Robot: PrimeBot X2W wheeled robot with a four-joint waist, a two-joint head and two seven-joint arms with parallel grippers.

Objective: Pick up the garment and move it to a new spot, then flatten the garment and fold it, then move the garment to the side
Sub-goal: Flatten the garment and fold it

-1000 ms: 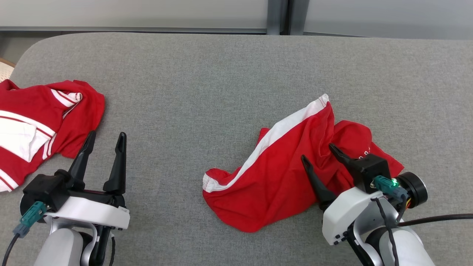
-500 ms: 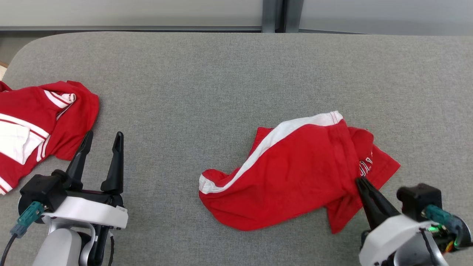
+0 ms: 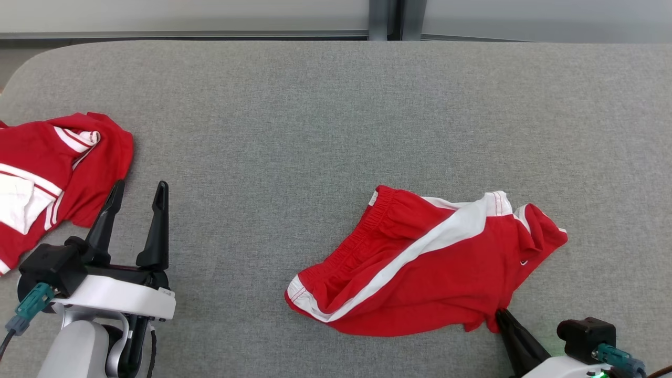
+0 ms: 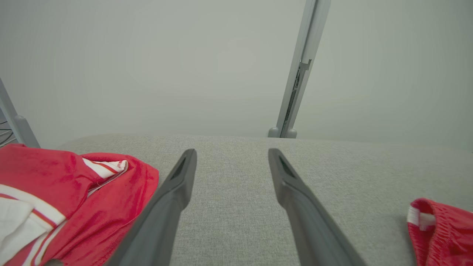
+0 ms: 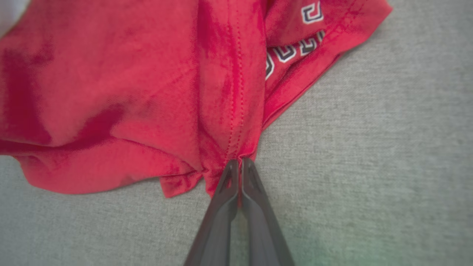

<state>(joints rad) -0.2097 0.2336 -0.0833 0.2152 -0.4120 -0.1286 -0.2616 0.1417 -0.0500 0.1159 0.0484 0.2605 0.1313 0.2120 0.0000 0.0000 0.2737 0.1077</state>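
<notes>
Clutter is light on the grey bench [image 3: 294, 115]. A second red-and-white garment [image 3: 42, 173] lies rumpled at its far left edge, just beside the left arm and well apart from the red shorts [image 3: 420, 273]. The stretch of bench between the two is bare grey cloth. Behind the bench stand pale wall panels with a grey upright post [image 3: 386, 18] between them.

The shorts, red with a white side stripe and a gathered waistband, lie crumpled on the right half of the bench, toward its near edge. In the left wrist view one corner of them [image 4: 439, 232] shows at the lower right, and the other garment [image 4: 55, 192] at the lower left.

The left jaws stand wide apart, the dark fingers [image 3: 155, 231] pointing across the bench and holding nothing. The striped garment lies close to the outer finger; whether they touch I cannot tell.

The right jaws are pressed together on the near right corner of the shorts. In the right wrist view the fingers [image 5: 221, 207] pinch the cloth where a stitched seam runs down to them, and white-edged lettering [image 5: 295, 48] shows on a fold beyond.
</notes>
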